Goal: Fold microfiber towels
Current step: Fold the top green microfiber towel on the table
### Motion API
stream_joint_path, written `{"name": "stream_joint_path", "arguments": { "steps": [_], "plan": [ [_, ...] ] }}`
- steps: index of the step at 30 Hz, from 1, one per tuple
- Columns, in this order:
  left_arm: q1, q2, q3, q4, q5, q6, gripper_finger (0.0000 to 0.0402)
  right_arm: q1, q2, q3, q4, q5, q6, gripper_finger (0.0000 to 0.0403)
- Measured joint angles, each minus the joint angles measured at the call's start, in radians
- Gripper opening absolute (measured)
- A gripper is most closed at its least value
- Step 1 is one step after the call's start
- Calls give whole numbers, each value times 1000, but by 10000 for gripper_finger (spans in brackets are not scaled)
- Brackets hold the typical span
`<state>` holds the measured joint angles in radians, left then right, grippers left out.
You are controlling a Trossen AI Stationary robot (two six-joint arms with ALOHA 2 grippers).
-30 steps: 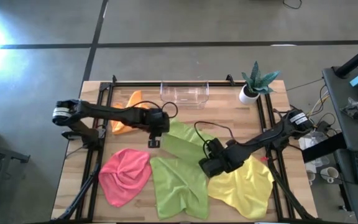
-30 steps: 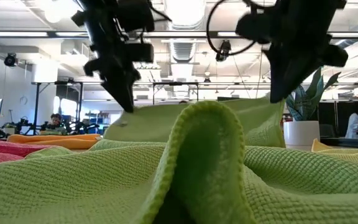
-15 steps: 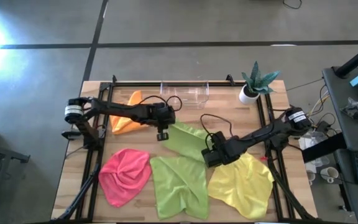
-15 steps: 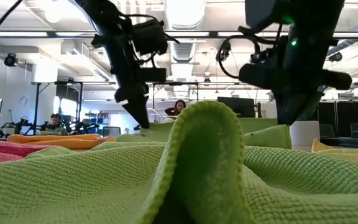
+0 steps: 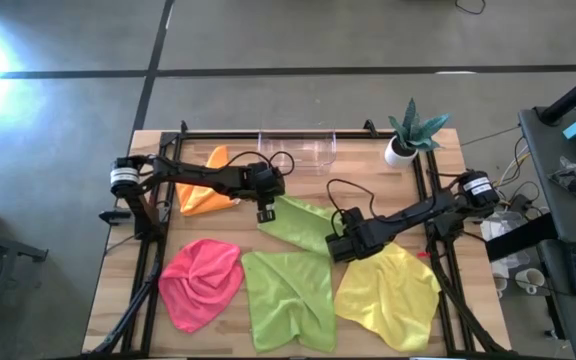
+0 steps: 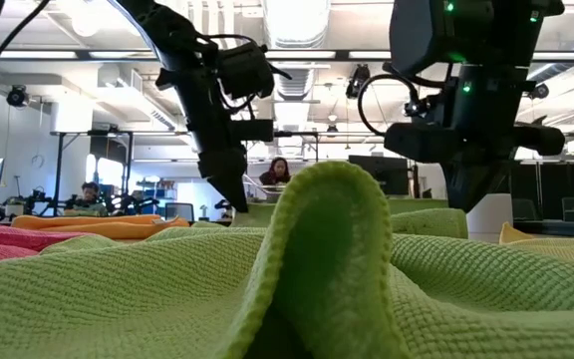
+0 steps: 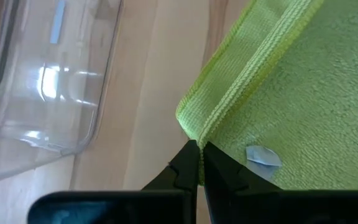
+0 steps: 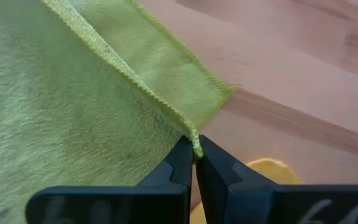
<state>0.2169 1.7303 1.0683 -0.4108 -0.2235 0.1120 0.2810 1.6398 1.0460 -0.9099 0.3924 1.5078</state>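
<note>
Each end effector pinches one corner of the green towel (image 5: 303, 225) lying just below the clear bin (image 5: 298, 148): the left end effector (image 7: 199, 163) and right end effector (image 8: 195, 160) hold paired corners so the fold stays even. Since a second ago, both have carried the edge toward the bin.

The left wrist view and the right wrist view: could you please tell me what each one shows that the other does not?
Only the left wrist view shows the clear plastic bin and a small pale tag on the cloth. Only the right wrist view shows an edge of the yellow towel on the wood. Both show a corner of the same lime green towel pinched in a shut end effector: the left end effector holds one corner, the right end effector another, above the wooden table.
</note>
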Motion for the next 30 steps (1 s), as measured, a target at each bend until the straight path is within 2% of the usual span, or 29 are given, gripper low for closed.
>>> {"name": "stream_joint_path", "arguments": {
  "steps": [6,16,20,24,27,30],
  "plan": [
    [0,-1,0,8,6,0,9,0,0,6,6,-2,1,24],
    [0,-3,8,41,-8,0,90,-5,-7,7,-4,-2,11,98],
    [1,-11,59,-53,-89,0,114,-5,-52,14,-32,-1,6,116],
    [2,-23,125,-175,-99,0,120,-5,-134,14,-34,1,-31,126],
    [2,-35,130,-182,-16,-24,120,-4,-203,14,-32,1,-43,127],
    [0,-43,107,-169,182,-140,120,-4,-263,14,-30,1,-46,124]
  ]
}}
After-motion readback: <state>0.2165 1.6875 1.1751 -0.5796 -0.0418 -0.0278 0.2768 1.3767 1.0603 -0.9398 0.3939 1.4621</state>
